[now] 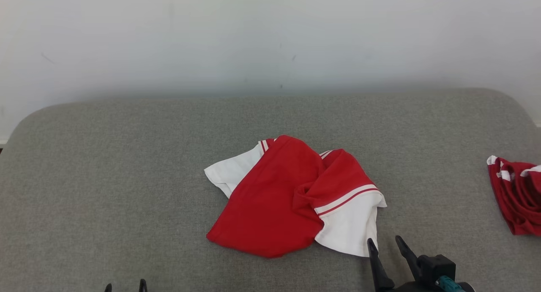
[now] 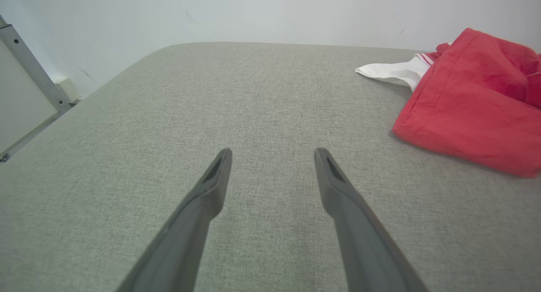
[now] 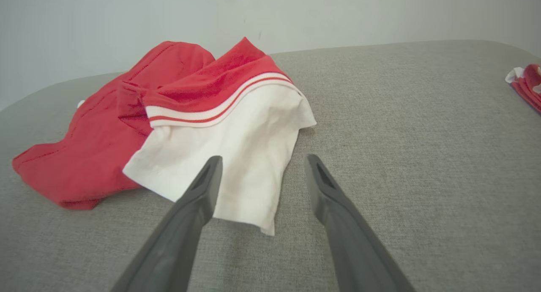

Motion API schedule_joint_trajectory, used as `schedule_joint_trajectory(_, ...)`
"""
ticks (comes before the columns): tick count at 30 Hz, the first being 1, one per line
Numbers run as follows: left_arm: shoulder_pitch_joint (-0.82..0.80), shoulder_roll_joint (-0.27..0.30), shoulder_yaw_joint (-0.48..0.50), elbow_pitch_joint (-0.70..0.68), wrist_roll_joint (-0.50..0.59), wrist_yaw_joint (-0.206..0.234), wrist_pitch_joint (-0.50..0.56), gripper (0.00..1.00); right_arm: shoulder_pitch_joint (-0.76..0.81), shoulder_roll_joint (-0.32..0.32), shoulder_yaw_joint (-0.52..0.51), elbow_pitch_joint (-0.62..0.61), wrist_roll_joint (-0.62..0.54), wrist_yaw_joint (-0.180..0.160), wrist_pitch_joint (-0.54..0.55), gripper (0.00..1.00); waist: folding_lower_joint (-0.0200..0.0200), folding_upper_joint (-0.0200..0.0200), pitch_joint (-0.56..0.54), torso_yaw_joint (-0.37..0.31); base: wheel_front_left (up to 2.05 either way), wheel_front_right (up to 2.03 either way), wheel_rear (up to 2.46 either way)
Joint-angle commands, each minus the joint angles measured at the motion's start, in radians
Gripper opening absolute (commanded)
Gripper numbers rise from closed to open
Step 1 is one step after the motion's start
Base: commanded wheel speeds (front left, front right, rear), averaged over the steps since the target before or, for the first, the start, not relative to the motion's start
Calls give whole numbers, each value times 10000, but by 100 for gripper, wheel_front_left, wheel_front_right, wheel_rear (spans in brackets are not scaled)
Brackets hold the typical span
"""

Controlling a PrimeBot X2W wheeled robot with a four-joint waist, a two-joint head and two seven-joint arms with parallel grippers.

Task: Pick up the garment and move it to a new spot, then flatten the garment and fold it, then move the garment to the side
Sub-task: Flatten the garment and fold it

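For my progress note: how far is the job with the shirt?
Nothing looks done: the shirt lies crumpled on the grey surface. In hand: the open right gripper points at its white sleeve; the left gripper is open, apart. Left: lifting, moving, flattening, folding.

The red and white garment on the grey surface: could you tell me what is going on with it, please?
The garment lies crumpled on the grey surface, unheld. The right gripper, open, hovers at its white corner; the left gripper, open, hangs over bare surface. A second red bundle sits at the right edge.
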Motion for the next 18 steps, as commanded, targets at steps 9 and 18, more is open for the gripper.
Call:
schedule_joint_trajectory(9,-584,-32,-629,16,-268,77,-27,100,-784,9,-725,1126,-190,-29,1,93,0,0,995,692,0,0,0)
schedule_joint_trajectory(18,-831,-32,-638,10,-367,167,-29,100,-1109,11,-1002,1702,-464,-29,9,0,0,0,1243,750,0,0,0)
